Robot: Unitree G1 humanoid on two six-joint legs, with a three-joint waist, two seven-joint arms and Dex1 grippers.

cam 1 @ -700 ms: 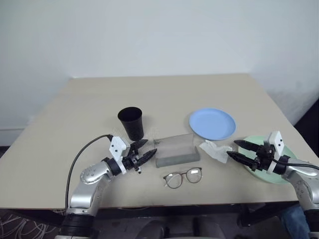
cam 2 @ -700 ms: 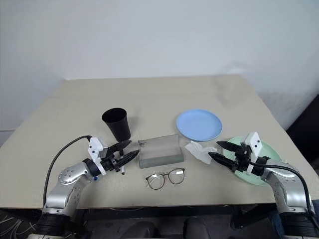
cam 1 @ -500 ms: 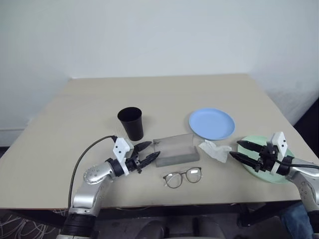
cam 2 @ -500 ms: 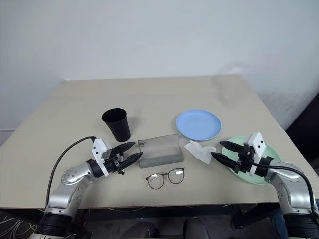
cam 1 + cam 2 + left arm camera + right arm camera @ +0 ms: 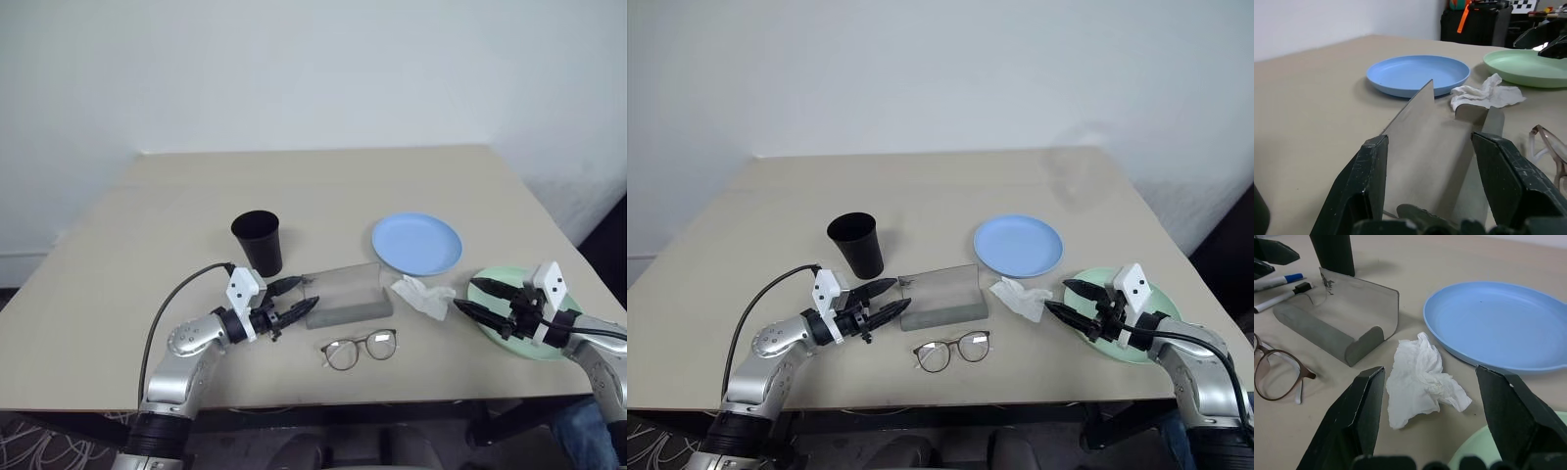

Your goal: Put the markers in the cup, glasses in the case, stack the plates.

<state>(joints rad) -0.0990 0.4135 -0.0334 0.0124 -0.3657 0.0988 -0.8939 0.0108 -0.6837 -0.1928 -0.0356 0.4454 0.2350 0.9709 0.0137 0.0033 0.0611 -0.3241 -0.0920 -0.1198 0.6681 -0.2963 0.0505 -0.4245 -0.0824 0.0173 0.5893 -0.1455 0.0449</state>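
Observation:
The black cup (image 5: 257,242) stands upright left of centre. The grey case (image 5: 345,294) with its lid raised lies in front of it, and the glasses (image 5: 360,348) lie folded on the table nearer me. My left gripper (image 5: 310,294) is open and level, its tips at the case's left end. Two markers (image 5: 1277,281) lie on the table beneath that gripper. The light blue plate (image 5: 416,243) sits right of the case. The mint green plate (image 5: 1518,68) lies at the right edge, with my open right gripper (image 5: 464,295) hovering over its near-left rim.
A crumpled white tissue (image 5: 423,294) lies between the case and the green plate, just ahead of the right fingertips. The table's far half (image 5: 323,181) is bare tan surface. The table's right edge runs close past the green plate.
My left gripper has crept slightly right, by the case's left end. The right gripper has drawn back slightly toward the green plate. The objects have not moved.

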